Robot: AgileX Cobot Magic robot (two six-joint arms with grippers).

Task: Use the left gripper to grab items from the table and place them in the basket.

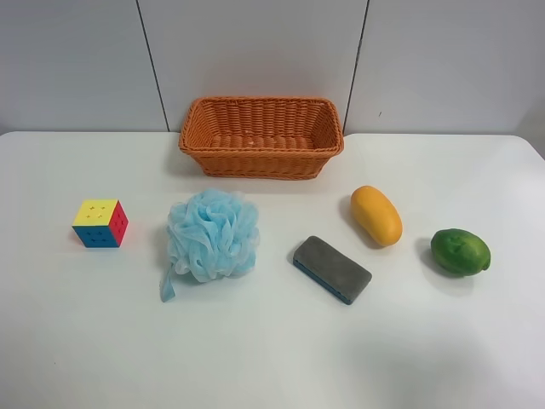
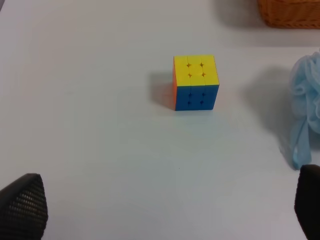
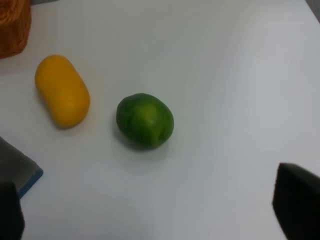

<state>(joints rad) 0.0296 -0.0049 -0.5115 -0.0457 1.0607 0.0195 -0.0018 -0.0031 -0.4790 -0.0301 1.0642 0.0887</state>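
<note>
Ext high: no arms in view; cube (image 1: 101,223), pouf (image 1: 213,234), eraser (image 1: 332,269), mango (image 1: 376,215), green fruit (image 1: 460,251) all on tabletop (image 1: 272,366), basket (image 1: 261,162) empty behind.
L wrist: left tool (image 2: 165,207) spread wide, empty; cube straight ahead, centred btwn fingers (image 2: 22,207), so likely first pick.
R wrist: right tool (image 3: 152,207) released, green fruit ahead.

The bench (image 1: 272,366) is smooth and white with a soft sheen. The basket (image 1: 255,164) is rough woven wicker. The pouf (image 1: 213,234) is fluffy mesh, the cube (image 1: 100,223) glossy plastic. The mango (image 1: 376,215) looks smooth and matt, the green fruit (image 1: 460,251) shinier. The eraser (image 1: 332,268) has a felt-like grey top. My left fingers (image 2: 22,207) are dark, matt and finely textured.
</note>
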